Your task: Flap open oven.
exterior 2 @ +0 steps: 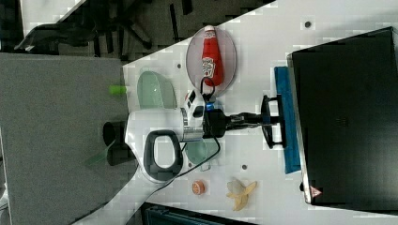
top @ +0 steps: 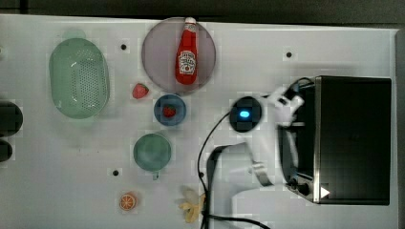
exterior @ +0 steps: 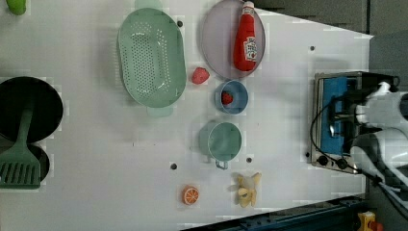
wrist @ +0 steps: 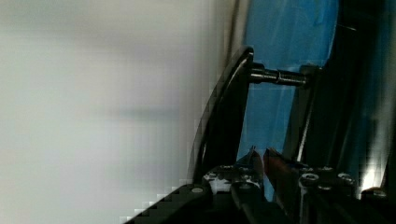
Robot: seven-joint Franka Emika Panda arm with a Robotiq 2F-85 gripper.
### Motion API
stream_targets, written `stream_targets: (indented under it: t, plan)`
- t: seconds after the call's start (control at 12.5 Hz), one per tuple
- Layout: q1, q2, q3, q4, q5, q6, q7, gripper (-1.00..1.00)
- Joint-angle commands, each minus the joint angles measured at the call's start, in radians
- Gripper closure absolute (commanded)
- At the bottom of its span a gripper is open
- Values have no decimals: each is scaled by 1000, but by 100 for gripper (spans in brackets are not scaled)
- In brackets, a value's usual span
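The gripper (exterior 2: 263, 119) was clamped on the handle (exterior 2: 271, 122); we judged swinging it outward along the oven (exterior 2: 347, 117) door's arc best.

- The arm (exterior 2: 155, 140) reaches level across the right view, its white forearm leading to a black wrist.
- The gripper (exterior 2: 271, 121) points mostly down, at a tilt, its jaws nearly together, closed on the oven handle (exterior 2: 272, 136).

light: bright, even – shadows: soft | wrist view: blurred | edges: blocky
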Motion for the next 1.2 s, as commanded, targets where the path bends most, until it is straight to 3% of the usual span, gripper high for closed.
stream_targets:
  t: [0.08, 0.64, 1.2]
  plan:
    - [87, 83, 50, -18, -79, -30, 315, 65]
    - [217, 323, 90, 44, -376, -145, 839, 65]
    - [273, 455, 93, 117, -415, -177, 873, 65]
